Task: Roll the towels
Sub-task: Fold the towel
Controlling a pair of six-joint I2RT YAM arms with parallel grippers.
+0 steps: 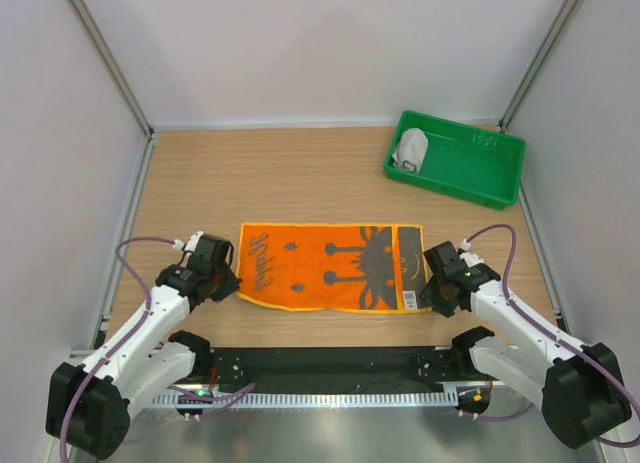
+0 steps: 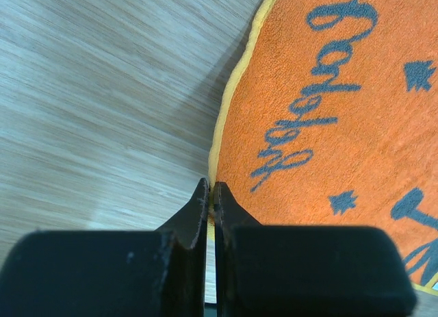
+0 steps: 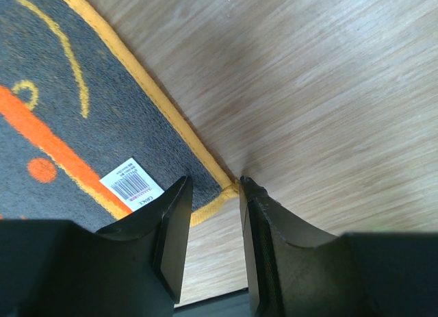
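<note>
The orange and yellow patterned towel lies flat and unrolled on the table near the front. My left gripper is at its near left corner. In the left wrist view the jaws are closed on the towel's yellow hem. My right gripper is at the near right corner. In the right wrist view it is open, and the corner of the towel's grey end sits between the fingertips. The light grey towel lies bunched in the green tray.
The green plastic tray stands at the back right of the wooden table. A white barcode label is on the towel's grey end. A black rail runs along the table's near edge. Frame posts stand at the back corners.
</note>
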